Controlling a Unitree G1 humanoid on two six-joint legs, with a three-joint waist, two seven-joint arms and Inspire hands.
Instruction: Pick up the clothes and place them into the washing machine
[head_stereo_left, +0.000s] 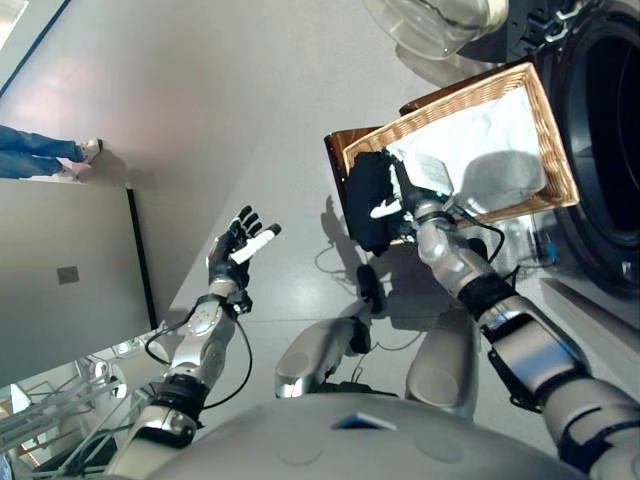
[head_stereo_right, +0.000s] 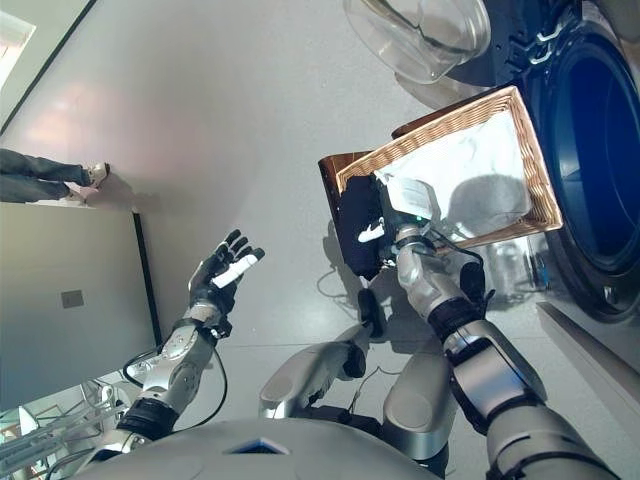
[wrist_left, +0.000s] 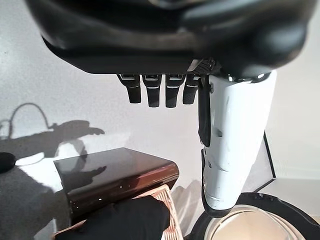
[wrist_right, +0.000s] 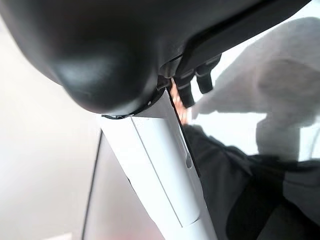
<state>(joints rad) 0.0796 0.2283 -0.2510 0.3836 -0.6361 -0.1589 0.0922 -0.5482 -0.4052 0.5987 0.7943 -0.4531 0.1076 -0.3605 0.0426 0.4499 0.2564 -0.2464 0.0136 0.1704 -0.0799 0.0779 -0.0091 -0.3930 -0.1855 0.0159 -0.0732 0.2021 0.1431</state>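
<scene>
Where draped over the near rim of the wicker basket (head_stereo_left: 556, 160): dark garment (head_stereo_left: 368, 200). Soft, limp, likely light; best gathered at a bunched fold. Right hand (head_stereo_left: 404, 205) against it, grip impossible to tell. Left hand (head_stereo_left: 238, 248) spread, empty, well apart. Washing machine (head_stereo_left: 598, 130) just beyond.

Right robot hand (head_stereo_left: 405, 200) fingers hidden against black garment (head_stereo_left: 368, 200) at wicker basket (head_stereo_left: 555, 150) edge; grip unreadable. Washing machine (head_stereo_left: 605, 140) cut by frame edge. Person (head_stereo_left: 40, 155) cropped to legs.
</scene>
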